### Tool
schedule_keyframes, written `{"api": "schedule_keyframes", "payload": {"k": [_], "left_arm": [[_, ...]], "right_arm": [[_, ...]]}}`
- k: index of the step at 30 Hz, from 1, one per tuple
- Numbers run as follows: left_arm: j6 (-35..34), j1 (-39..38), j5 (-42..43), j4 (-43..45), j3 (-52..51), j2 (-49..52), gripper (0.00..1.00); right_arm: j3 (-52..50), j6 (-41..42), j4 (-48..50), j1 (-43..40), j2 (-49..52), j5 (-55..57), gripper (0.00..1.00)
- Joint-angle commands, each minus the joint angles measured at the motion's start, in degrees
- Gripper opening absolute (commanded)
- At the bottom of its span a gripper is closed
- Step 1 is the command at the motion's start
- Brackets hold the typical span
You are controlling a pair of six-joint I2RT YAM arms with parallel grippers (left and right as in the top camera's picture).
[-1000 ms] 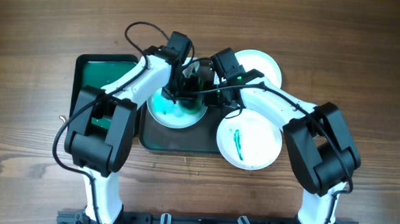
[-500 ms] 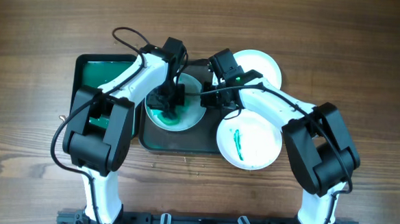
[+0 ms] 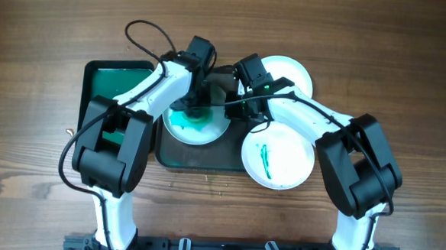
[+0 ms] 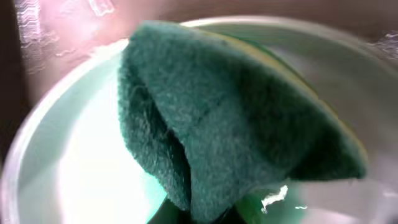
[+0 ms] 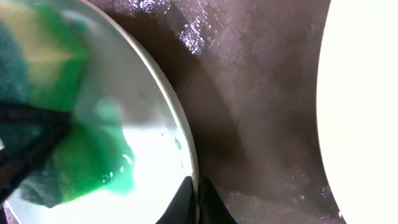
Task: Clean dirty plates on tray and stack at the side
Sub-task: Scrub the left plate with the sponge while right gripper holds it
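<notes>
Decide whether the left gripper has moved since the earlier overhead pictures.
Yes. The left gripper slid toward the green-lined tray, then partly back over the plate.

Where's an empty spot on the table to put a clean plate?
Bare wood table lies far right, past the right arm, and far left, beyond the small green tray. The middle is crowded: the left arm meets it over the dark tray with its smeared plate and sponge, and the clean plate and streaked plate sit at its right side.

no readable text, labels, brands, numbers or signs
</notes>
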Motion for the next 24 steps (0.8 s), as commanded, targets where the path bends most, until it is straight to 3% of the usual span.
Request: {"api": "schedule_keyframes", "payload": {"k": [1,8,13,17,19,20,24], "left_arm": [[-4.3,0.9,-7.3,-5.7,-0.7,0.9,0.04],[1.0,1.2,2.5,-8.9,-0.7,0.9,0.04],[18.6,1.0,24.1,-8.9,-0.7,0.9,0.04],[23.1,0.4,26.5,-6.9,-0.7,0.9,0.04],[21.0,0.5,21.5,-3.7,-0.7,0.9,0.04],[16.7,0.5,16.6,-2.6,-0.7,0.9,0.04],[-9.6,0.3,-12.5,-5.3,-0.7,0.9,0.04]], "right_arm": [[0.8,0.2,-0.7,-0.7,1.3,0.4,0.04],[0.7,-3.0,-0.5,-5.0,2.9,-10.8,0.04],[0.7,-3.2,-0.1,-6.0,3.7,-12.1,0.04],[0.7,-3.2,-0.3,-6.0,3.7,-12.1,0.04],[0.7,-3.3,-0.3,-6.0,3.7,-12.1,0.04],[0.7,-3.3,-0.3,-6.0,3.7,-12.1,0.04],[0.7,-3.2,-0.3,-6.0,3.7,-12.0,0.04]]}}
